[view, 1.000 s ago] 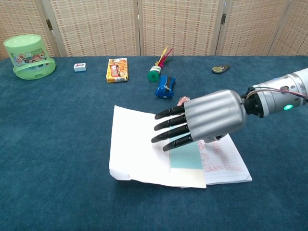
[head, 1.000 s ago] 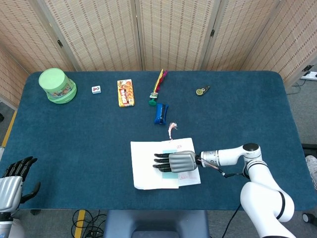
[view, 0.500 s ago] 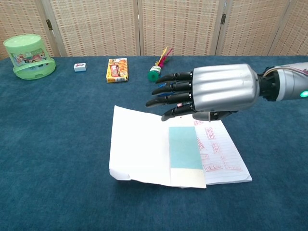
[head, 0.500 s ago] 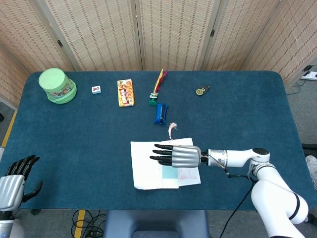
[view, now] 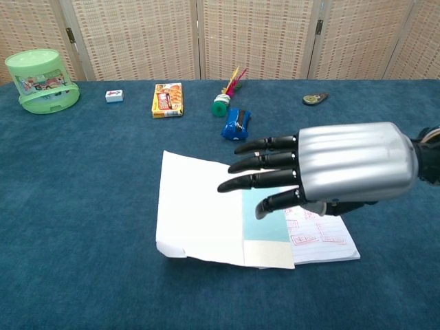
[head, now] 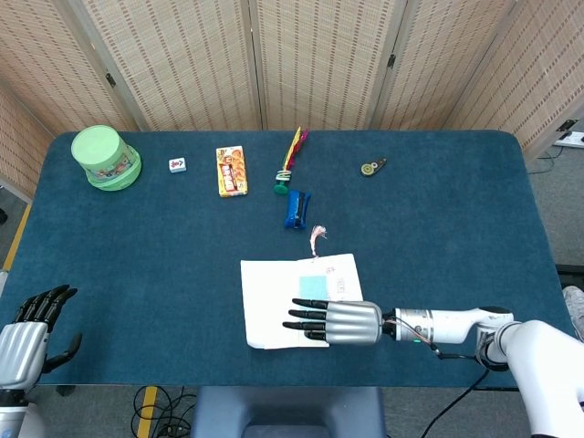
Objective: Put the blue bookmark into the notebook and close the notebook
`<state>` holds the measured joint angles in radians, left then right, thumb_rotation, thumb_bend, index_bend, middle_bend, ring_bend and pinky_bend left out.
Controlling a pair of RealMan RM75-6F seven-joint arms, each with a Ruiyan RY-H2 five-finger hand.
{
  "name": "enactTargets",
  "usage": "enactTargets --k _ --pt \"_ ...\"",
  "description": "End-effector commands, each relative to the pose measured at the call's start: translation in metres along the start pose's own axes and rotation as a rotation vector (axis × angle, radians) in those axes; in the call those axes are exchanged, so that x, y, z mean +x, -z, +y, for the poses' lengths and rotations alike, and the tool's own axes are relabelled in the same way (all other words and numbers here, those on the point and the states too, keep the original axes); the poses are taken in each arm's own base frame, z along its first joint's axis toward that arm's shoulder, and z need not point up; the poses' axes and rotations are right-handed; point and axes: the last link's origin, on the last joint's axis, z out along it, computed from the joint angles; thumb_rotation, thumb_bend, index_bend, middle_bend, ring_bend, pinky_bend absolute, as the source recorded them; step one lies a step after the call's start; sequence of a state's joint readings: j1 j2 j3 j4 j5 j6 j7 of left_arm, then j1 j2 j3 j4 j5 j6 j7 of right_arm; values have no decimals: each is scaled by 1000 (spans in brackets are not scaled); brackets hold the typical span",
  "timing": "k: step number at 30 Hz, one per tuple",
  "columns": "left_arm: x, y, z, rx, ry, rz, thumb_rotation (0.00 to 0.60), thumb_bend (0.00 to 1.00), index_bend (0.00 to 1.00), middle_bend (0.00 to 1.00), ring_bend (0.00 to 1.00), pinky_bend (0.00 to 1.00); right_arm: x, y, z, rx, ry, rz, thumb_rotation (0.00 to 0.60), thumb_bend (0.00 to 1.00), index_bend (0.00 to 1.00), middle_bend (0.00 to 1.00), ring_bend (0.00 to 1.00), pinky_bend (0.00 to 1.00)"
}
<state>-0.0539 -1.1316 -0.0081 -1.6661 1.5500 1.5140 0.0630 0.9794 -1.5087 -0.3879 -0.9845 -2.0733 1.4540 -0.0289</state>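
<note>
The right hand [head: 339,322] is hovering flat over the near edge of the notebook [head: 274,310], fingers stretched out and apart, holding nothing; in the chest view it [view: 337,172] is hanging above the lined right page. The notebook is lying open on the blue table [head: 137,255], and the blue bookmark [view: 265,218] is lying flat on it near the middle fold. The left hand [head: 27,333] is sitting at the table's near left corner, fingers loosely apart and empty. A blue snack packet is lying beyond the notebook.
</note>
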Motion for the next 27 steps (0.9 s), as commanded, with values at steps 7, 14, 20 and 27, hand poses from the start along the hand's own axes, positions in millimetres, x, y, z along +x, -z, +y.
enactTargets --k 7,14,20,27 --pt "0 0 5 -17 11 -8 600 392 174 152 159 182 -11 11 -29 1 -18 -100 600 748 321 0 0 0" --pt "0 0 5 -15 12 -10 600 391 174 151 159 182 -18 7 -41 -19 -42 -97 600 618 321 0 0 0" --pt "-1 2 3 -12 15 -14 600 392 174 150 159 182 -24 3 -50 -21 -64 -103 600 597 321 0 0 0" --pt "-2 3 1 -7 20 -19 600 392 174 149 159 182 -29 5 -55 -11 -62 -125 600 592 321 0 0 0"
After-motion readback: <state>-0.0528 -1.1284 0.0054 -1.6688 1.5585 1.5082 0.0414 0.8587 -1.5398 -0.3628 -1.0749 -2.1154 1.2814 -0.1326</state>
